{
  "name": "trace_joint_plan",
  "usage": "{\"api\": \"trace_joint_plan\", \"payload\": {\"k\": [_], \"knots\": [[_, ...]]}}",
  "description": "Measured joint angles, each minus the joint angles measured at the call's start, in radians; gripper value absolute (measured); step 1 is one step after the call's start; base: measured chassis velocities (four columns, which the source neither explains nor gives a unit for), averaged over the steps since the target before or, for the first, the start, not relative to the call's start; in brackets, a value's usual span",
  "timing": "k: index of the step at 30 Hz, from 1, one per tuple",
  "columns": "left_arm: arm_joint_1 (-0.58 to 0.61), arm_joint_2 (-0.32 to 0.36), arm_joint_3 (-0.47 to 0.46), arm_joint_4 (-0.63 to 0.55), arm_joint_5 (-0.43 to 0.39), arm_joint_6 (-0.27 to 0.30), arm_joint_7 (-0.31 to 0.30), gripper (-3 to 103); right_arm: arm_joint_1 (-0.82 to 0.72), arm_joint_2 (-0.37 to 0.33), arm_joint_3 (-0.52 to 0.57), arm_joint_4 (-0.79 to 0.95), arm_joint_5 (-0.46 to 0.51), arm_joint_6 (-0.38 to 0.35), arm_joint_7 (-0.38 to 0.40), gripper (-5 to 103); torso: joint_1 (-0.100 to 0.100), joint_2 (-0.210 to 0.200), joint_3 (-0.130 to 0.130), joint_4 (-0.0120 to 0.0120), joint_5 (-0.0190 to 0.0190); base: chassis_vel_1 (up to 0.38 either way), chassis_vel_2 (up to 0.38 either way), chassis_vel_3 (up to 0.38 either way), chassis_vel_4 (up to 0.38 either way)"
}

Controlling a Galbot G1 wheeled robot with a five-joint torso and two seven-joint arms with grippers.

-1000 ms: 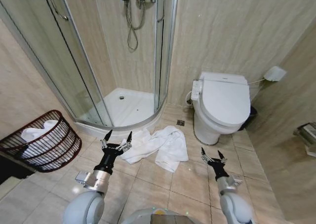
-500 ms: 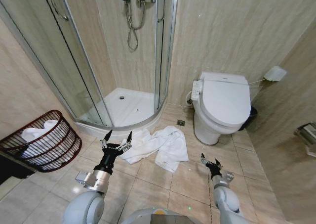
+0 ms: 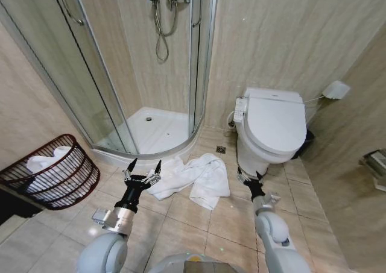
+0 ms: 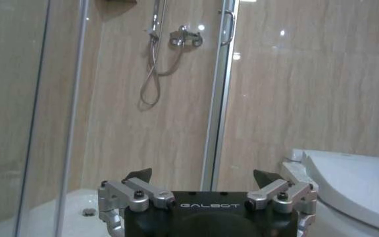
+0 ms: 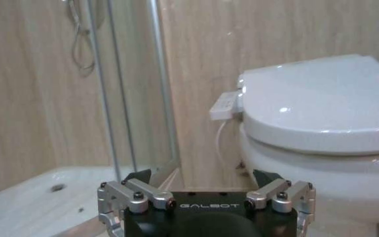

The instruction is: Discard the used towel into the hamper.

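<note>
On the tiled floor before the shower lies the crumpled white towel [image 3: 194, 178], well apart from the hamper [image 3: 51, 172] against the left wall, which holds white cloth. The left claw [image 3: 143, 174] hangs just beside the towel's left edge, spread wide. The right claw [image 3: 249, 178], also wide, hovers near the toilet [image 3: 270, 128].
</note>
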State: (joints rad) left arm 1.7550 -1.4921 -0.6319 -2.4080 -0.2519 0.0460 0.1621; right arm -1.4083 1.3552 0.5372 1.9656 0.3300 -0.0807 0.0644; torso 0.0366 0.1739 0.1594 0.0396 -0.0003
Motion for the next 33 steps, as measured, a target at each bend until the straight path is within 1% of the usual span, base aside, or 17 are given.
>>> {"api": "trace_joint_plan", "payload": {"k": [1, 4, 6, 8, 13, 25, 29, 33], "knots": [[0.000, 0.000, 0.000, 0.000, 0.000, 0.000, 0.000, 100, -0.004, -0.001, 0.001, -0.006, -0.001, 0.005, -0.014, 100, 0.000, 0.000, 0.000, -0.0001, 0.0007, 0.000, 0.000, 0.000, 0.000], [0.000, 0.000, 0.000, 0.000, 0.000, 0.000, 0.000, 100, -0.011, 0.001, 0.011, -0.030, 0.000, 0.017, -0.032, 100, 0.000, 0.000, 0.000, -0.0002, 0.0003, 0.000, 0.000, 0.000, 0.000], [0.000, 0.000, 0.000, 0.000, 0.000, 0.000, 0.000, 100, -0.014, 0.002, 0.015, -0.037, 0.003, 0.021, -0.036, 100, 0.000, 0.000, 0.000, 0.0000, 0.0007, 0.000, 0.000, 0.000, 0.000], [0.000, 0.000, 0.000, 0.000, 0.000, 0.000, 0.000, 100, -0.018, 0.003, 0.022, -0.043, 0.008, 0.026, -0.041, 100, 0.000, 0.000, 0.000, -0.0001, 0.0002, 0.000, 0.000, 0.000, 0.000], [0.000, 0.000, 0.000, 0.000, 0.000, 0.000, 0.000, 100, -0.022, 0.003, 0.028, -0.046, 0.014, 0.033, -0.047, 100, 0.000, 0.000, 0.000, 0.0000, 0.0002, -0.011, 0.008, 0.008, -0.011], [0.000, 0.000, 0.000, 0.000, 0.000, 0.000, 0.000, 100, -0.022, 0.009, 0.028, -0.073, 0.016, 0.062, -0.068, 100, 0.000, 0.000, 0.000, 0.0000, 0.0002, -0.083, 0.083, 0.074, -0.070], [0.000, 0.000, 0.000, 0.000, 0.000, 0.000, 0.000, 100, -0.010, 0.004, 0.031, -0.126, 0.020, 0.095, -0.083, 100, 0.000, 0.000, 0.000, 0.0001, 0.0003, -0.068, 0.065, 0.061, -0.061], [0.000, 0.000, 0.000, 0.000, 0.000, 0.000, 0.000, 100, -0.002, 0.003, 0.039, -0.164, 0.022, 0.113, -0.098, 100, 0.000, 0.000, 0.000, 0.0000, 0.0003, -0.071, 0.061, 0.067, -0.072]]}}
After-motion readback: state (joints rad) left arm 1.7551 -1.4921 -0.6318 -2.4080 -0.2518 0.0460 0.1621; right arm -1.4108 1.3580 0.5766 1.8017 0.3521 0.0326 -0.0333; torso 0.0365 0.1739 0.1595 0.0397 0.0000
